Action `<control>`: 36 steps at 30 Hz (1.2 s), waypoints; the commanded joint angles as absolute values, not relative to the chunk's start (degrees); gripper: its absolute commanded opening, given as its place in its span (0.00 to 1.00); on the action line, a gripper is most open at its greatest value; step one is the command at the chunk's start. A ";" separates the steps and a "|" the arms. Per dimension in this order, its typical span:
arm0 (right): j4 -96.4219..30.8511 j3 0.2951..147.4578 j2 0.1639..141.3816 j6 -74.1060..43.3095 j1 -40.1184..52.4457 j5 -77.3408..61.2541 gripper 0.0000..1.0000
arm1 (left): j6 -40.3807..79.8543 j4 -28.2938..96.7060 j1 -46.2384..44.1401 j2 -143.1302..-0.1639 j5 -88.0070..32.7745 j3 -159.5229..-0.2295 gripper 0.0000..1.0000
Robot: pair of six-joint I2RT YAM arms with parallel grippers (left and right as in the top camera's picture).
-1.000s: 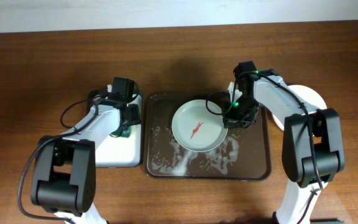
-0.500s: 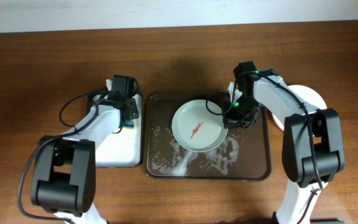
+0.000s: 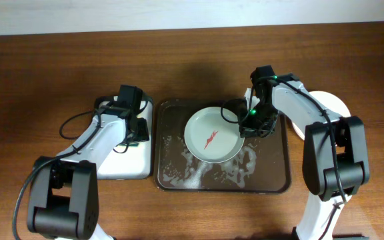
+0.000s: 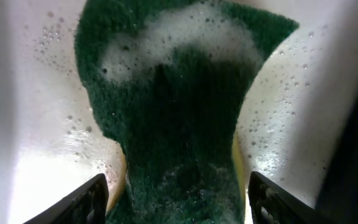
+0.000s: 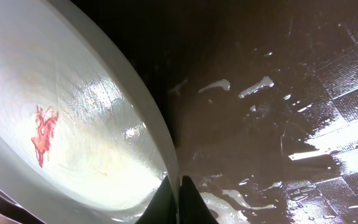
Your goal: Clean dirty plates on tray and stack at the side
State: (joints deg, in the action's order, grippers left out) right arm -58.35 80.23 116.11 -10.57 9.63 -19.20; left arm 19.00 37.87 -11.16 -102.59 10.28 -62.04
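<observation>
A pale mint green plate (image 3: 212, 135) with a red smear lies on the dark brown tray (image 3: 275, 175), tilted up on its right side. My right gripper (image 3: 251, 122) is shut on the plate's right rim, and the right wrist view shows the fingers (image 5: 178, 200) pinching the rim of the plate (image 5: 73, 124) above the wet tray (image 5: 278, 93). My left gripper (image 3: 131, 125) is open over a soapy green sponge (image 4: 179, 112), with one finger on each side of it (image 4: 179, 199). The sponge is mostly hidden under the arm in the overhead view.
The sponge lies in a smaller white tray (image 3: 122, 163) left of the brown tray. A white plate (image 3: 331, 105) sits on the table right of the brown tray, partly behind my right arm. Foam and water streak the brown tray's base (image 3: 192, 175).
My left arm has shifted a little over the white tray and its elbow has swung outward. My right gripper and the plate have not moved.
</observation>
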 commanded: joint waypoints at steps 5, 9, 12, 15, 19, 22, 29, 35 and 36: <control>-58.76 79.70 116.20 -11.00 10.13 -19.94 0.04 | 18.37 33.45 -10.96 -101.78 9.21 -57.39 0.56; -58.78 79.70 116.20 -11.00 10.13 -19.94 0.04 | 18.37 33.50 -10.96 -101.75 9.21 -57.30 0.00; -58.92 79.70 116.20 -11.00 10.13 -19.92 0.04 | 18.37 34.39 -10.96 -101.47 9.34 -57.32 0.00; -58.94 79.70 116.20 -11.00 10.13 -19.92 0.04 | 18.35 35.42 -10.96 -100.25 10.48 -57.32 0.00; -58.94 79.70 116.20 -11.00 10.13 -19.92 0.04 | 18.35 34.50 -10.96 -98.96 10.50 -57.47 0.67; -58.94 79.70 116.20 -11.00 10.13 -19.92 0.04 | 18.35 32.93 -10.96 -98.98 10.50 -57.47 0.77; -58.92 79.70 116.20 -11.00 10.11 -19.92 0.04 | 18.61 29.28 -10.90 -99.29 12.47 -57.45 0.77; -58.94 79.70 116.20 -11.00 10.13 -19.92 0.04 | 20.16 28.56 -10.70 -101.73 12.43 -57.45 0.68; -58.94 79.70 116.20 -11.00 10.11 -19.92 0.04 | 20.32 28.45 -10.70 -102.30 12.32 -57.45 0.65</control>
State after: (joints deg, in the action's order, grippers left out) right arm -58.76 80.23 116.11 -10.55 9.63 -19.20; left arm 19.42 28.95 -11.11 -100.73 11.40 -57.84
